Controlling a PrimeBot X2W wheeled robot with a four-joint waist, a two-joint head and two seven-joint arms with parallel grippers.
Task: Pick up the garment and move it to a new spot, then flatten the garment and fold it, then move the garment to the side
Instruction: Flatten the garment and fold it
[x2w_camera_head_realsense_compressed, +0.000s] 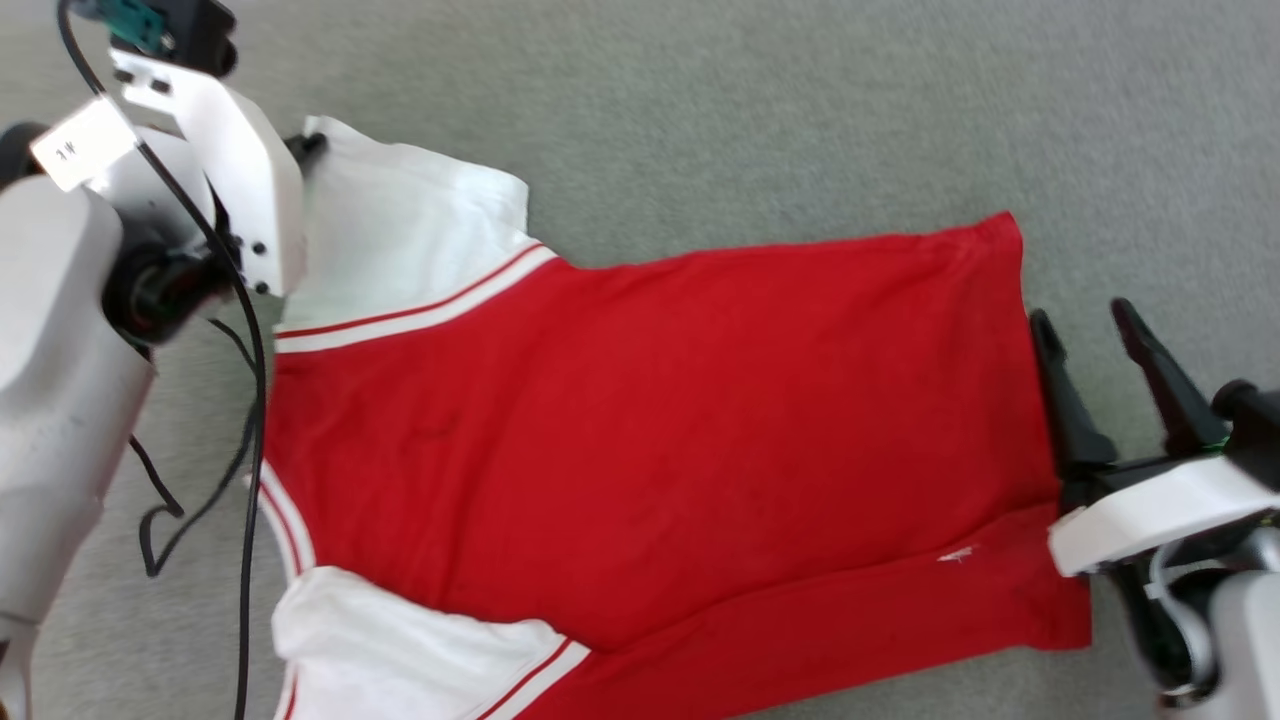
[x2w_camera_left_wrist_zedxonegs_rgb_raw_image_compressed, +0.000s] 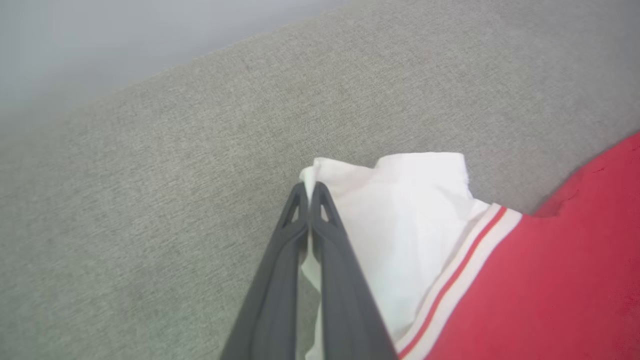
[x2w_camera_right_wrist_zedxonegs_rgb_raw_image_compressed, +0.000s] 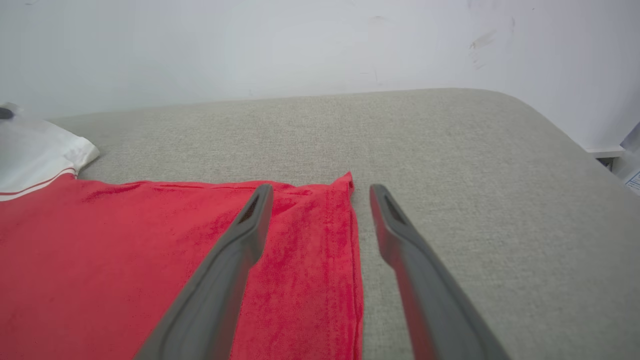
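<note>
The garment (x2w_camera_head_realsense_compressed: 650, 430) lies spread on a grey padded surface, red body in the middle, white sleeves toward my left arm. My left gripper (x2w_camera_head_realsense_compressed: 305, 148) is shut on the edge of the far white sleeve (x2w_camera_left_wrist_zedxonegs_rgb_raw_image_compressed: 400, 225); in the left wrist view its two dark fingers (x2w_camera_left_wrist_zedxonegs_rgb_raw_image_compressed: 330, 235) press together with a fold of white cloth between the tips. My right gripper (x2w_camera_head_realsense_compressed: 1090, 325) stands open at the garment's hem. In the right wrist view its left finger hangs over the red cloth (x2w_camera_right_wrist_zedxonegs_rgb_raw_image_compressed: 125, 260) and its right finger over bare surface, nothing held.
The grey fabric surface (x2w_camera_head_realsense_compressed: 750, 120) extends beyond the garment on all sides. A white wall (x2w_camera_right_wrist_zedxonegs_rgb_raw_image_compressed: 300, 45) stands behind it, and the surface's rounded edge (x2w_camera_right_wrist_zedxonegs_rgb_raw_image_compressed: 560, 130) falls away on the right. A black cable (x2w_camera_head_realsense_compressed: 250, 420) hangs from my left arm.
</note>
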